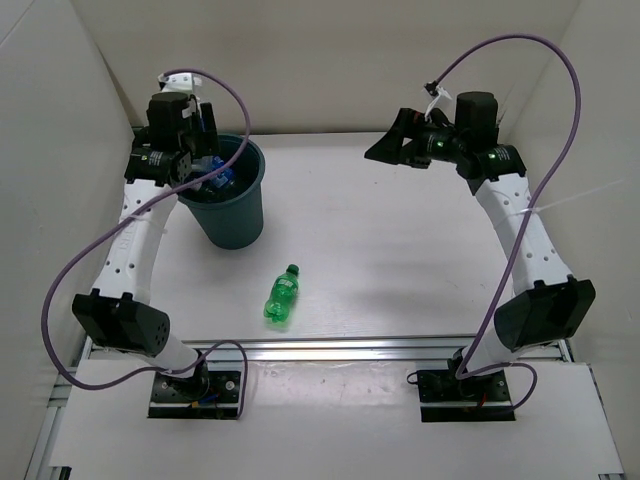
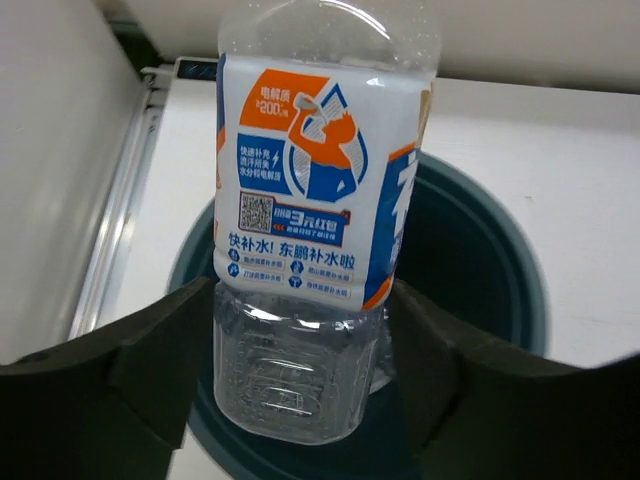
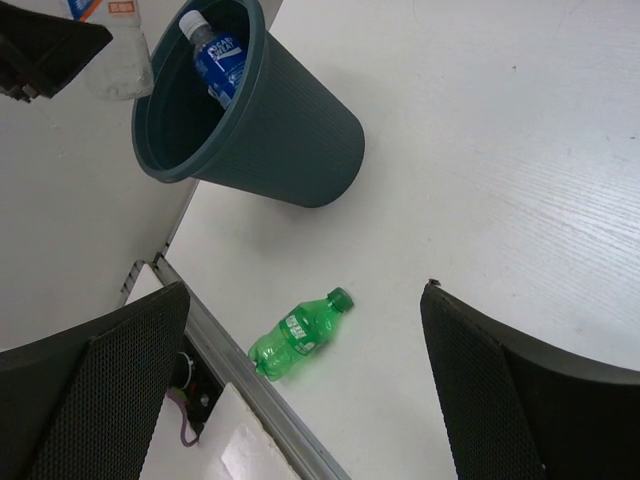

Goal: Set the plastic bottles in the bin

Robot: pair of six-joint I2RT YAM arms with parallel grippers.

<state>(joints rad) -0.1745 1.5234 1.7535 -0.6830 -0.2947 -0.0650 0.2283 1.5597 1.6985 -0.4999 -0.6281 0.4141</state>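
Gripping a clear bottle (image 2: 310,200) with a white-blue-orange label, left gripper (image 2: 300,340) sits over the bin (image 2: 480,260) mouth at upper left of the top view, both fingers pressed on the bottle's sides; one blue-labelled bottle (image 3: 215,55) lies inside the bin; green bottle (image 1: 282,296) on its side on the table (image 1: 400,250), lower centre, well apart from the bin; right gripper (image 3: 305,290) at upper right, jaws spread wide, empty
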